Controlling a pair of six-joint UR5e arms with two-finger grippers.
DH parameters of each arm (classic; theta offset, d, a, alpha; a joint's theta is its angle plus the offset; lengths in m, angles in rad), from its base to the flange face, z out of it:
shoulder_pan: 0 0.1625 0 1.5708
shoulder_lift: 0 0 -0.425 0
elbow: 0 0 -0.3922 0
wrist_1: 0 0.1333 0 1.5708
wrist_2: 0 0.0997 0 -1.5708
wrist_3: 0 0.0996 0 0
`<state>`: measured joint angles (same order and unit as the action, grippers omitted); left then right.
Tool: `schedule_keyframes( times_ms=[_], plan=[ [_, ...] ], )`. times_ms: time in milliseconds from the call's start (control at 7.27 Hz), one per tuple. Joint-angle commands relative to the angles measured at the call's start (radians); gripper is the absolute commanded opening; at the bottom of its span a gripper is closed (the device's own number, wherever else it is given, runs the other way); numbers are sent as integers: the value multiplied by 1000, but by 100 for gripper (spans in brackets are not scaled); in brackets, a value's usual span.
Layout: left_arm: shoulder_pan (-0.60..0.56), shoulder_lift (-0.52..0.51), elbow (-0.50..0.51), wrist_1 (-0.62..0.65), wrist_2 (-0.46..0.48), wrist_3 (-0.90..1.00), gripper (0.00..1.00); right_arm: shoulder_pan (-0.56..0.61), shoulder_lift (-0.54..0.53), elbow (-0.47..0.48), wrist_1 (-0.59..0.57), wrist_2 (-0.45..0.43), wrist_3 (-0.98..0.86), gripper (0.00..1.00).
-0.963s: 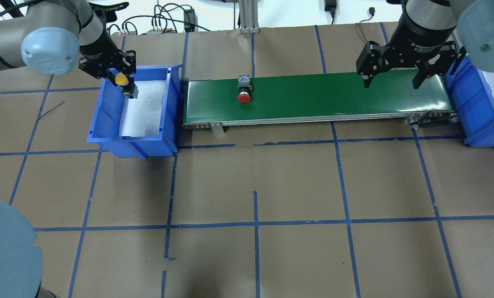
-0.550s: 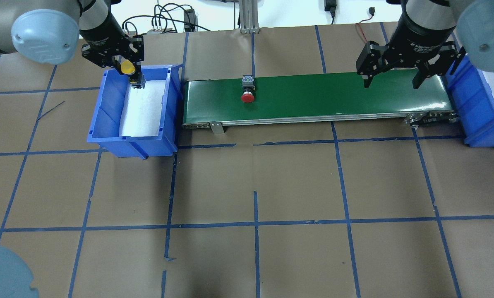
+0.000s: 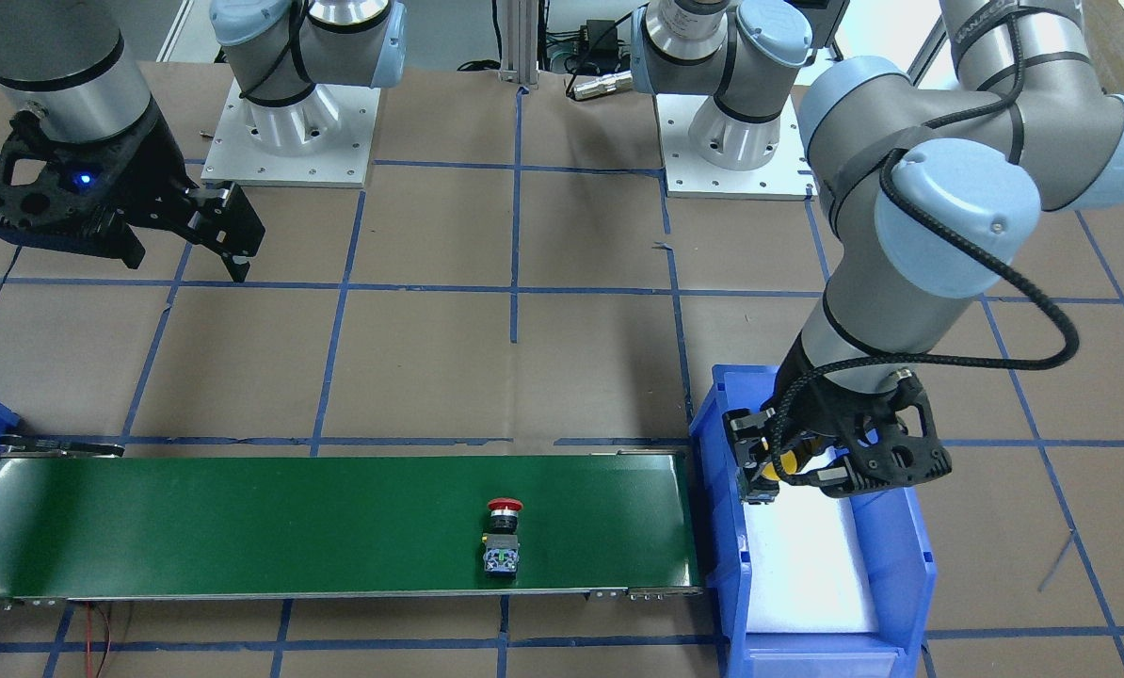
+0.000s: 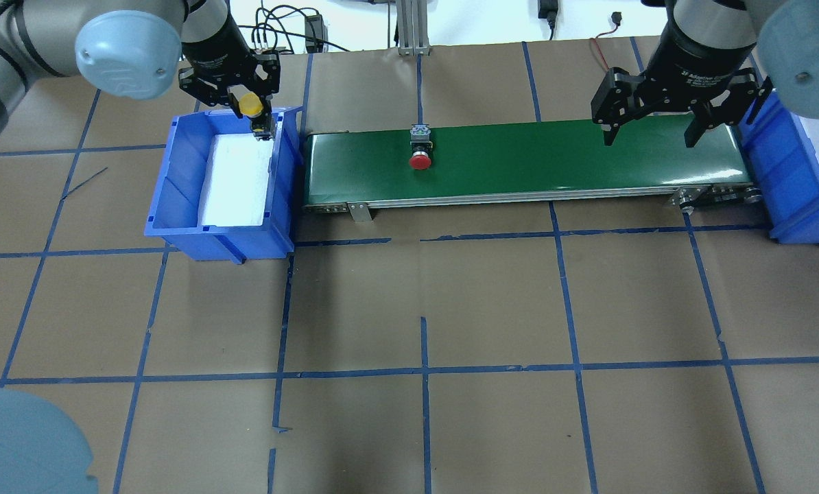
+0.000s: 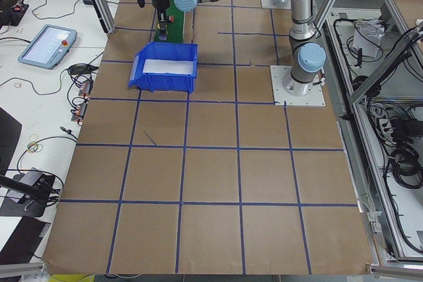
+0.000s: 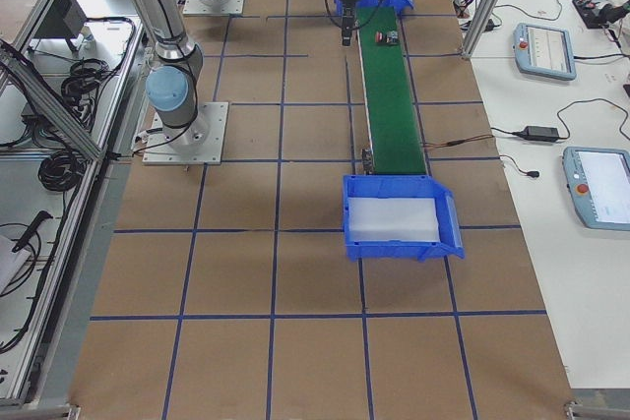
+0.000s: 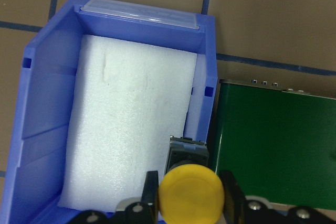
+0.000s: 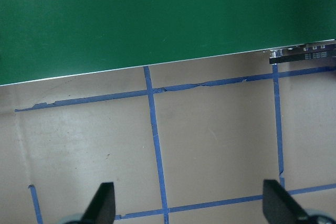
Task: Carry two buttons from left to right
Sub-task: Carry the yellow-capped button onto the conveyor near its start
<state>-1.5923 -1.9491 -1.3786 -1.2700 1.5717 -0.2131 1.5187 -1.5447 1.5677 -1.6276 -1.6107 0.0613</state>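
Observation:
The yellow button (image 4: 250, 105) is held in my left gripper (image 4: 248, 111), which is shut on it above the back right corner of the left blue bin (image 4: 176, 178), close to the belt's left end. In the left wrist view the yellow button (image 7: 191, 192) sits between the fingers (image 7: 151, 190), over the bin's white foam. The red button (image 4: 420, 160) lies on the green conveyor belt (image 4: 553, 154), left of its middle, and shows as the red button (image 3: 504, 509) in the front view. My right gripper (image 4: 648, 137) hangs open over the table in front of the belt, holding nothing.
A second blue bin (image 4: 783, 171) stands at the belt's right end. The belt's metal frame (image 4: 519, 199) runs along its front edge. Cables (image 4: 286, 27) lie at the table's back. Brown paper with blue tape lines covers the table.
My left gripper has lifted the yellow button and carried it right, from inside the left bin to its right back corner. The red button has drifted slightly right on the belt. The right arm is still.

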Motion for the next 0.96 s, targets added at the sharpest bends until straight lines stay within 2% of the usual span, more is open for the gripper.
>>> schedule_keyframes(
  times_ms=[0, 412, 825],
  plan=[
    [-73, -43, 33, 3, 4, -89, 5, 0, 0, 0, 0, 0, 0, 100],
    [-115, -112, 35, 64, 4, -124, 4, -2, 0, -2, 0, -2, 0, 100],
    [-129, -142, 35, 70, 5, -127, 4, 0, 0, -2, 0, -2, 0, 100]
  ],
)
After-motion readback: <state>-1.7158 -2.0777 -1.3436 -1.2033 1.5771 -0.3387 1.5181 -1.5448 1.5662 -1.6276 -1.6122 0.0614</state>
